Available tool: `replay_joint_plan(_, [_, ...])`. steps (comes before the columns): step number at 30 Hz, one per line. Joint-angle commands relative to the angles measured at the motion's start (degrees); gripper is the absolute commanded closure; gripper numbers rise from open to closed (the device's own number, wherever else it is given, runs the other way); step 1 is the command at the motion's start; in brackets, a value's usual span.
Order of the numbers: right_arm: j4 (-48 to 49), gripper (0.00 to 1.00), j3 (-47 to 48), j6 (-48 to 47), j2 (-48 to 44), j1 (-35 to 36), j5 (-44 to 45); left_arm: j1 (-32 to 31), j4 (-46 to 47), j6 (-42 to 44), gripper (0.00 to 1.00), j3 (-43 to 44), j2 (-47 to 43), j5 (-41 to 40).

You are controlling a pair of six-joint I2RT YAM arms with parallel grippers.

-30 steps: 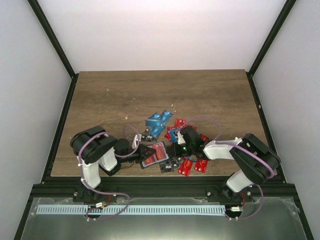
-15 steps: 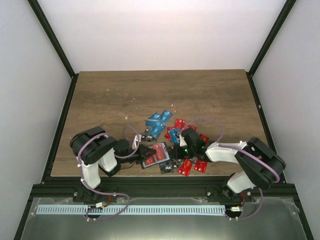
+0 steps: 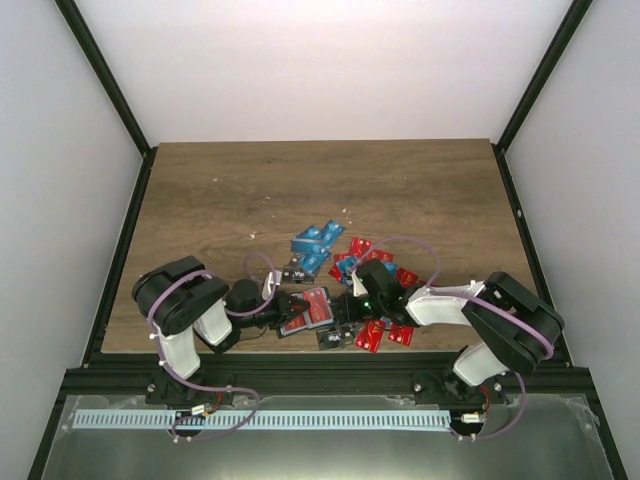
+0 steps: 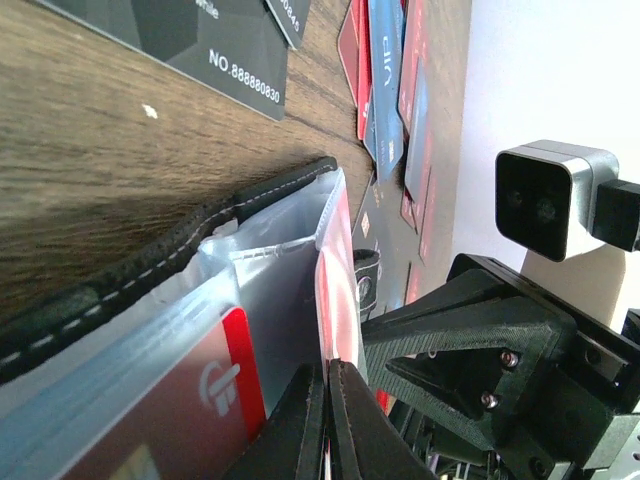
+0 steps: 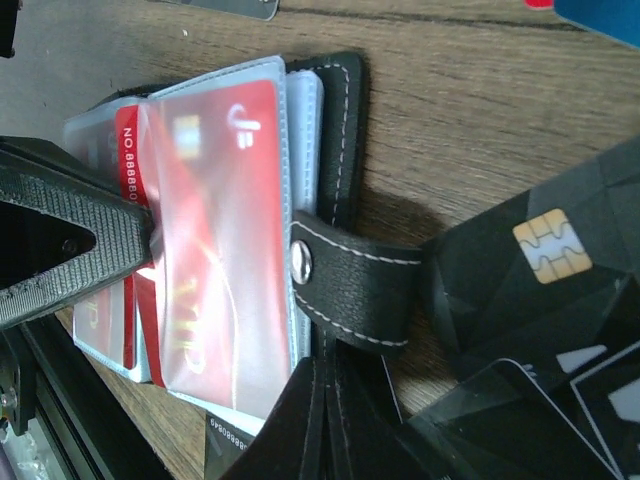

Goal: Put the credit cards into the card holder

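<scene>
The card holder (image 3: 312, 306) lies open near the table's front edge, and its clear sleeves (image 5: 215, 230) show red credit cards. My left gripper (image 3: 290, 309) comes in from the left. It is shut on the edge of one clear sleeve (image 4: 330, 290) with a red card in it. My right gripper (image 3: 346, 312) comes in from the right. It is shut on the holder's black stitched cover (image 5: 345, 100), just below the clasp tab (image 5: 360, 280). Loose blue credit cards (image 3: 315, 240), red ones (image 3: 385, 335) and black ones (image 5: 530, 290) lie around the holder.
The two grippers nearly meet over the holder, with the left fingers (image 5: 60, 240) close against the sleeves. Black cards (image 4: 215, 40) lie just beyond the holder. The table's front rail (image 3: 320, 375) runs right in front of both wrists.
My right gripper has shut on the holder's cover and moved slightly left and nearer. The left gripper has stayed shut on the sleeve, and the holder has shifted a little.
</scene>
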Motion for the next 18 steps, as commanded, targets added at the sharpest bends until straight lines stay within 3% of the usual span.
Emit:
replay_joint_plan(1, [-0.4, 0.99, 0.6, 1.3, 2.9, 2.5, -0.6, -1.5, 0.8, 0.0, 0.96, 2.4, 2.3, -1.0])
replay_joint_plan(8, [-5.6, 0.99, 2.1, -0.5, 0.6, 2.5, 3.6, -1.8, -0.9, 0.4, 0.95, 1.3, 0.2, -0.7])
replay_joint_plan(11, [-10.0, 0.99, 3.6, -1.8, -1.5, 2.5, 6.1, -1.8, -6.2, 2.7, 0.91, 1.3, -3.1, 0.1])
replay_joint_plan(18, [-14.3, 0.96, 5.8, -3.6, -5.8, 2.0, 7.3, -1.9, -37.1, 14.2, 0.7, 5.6, -17.5, -3.2])
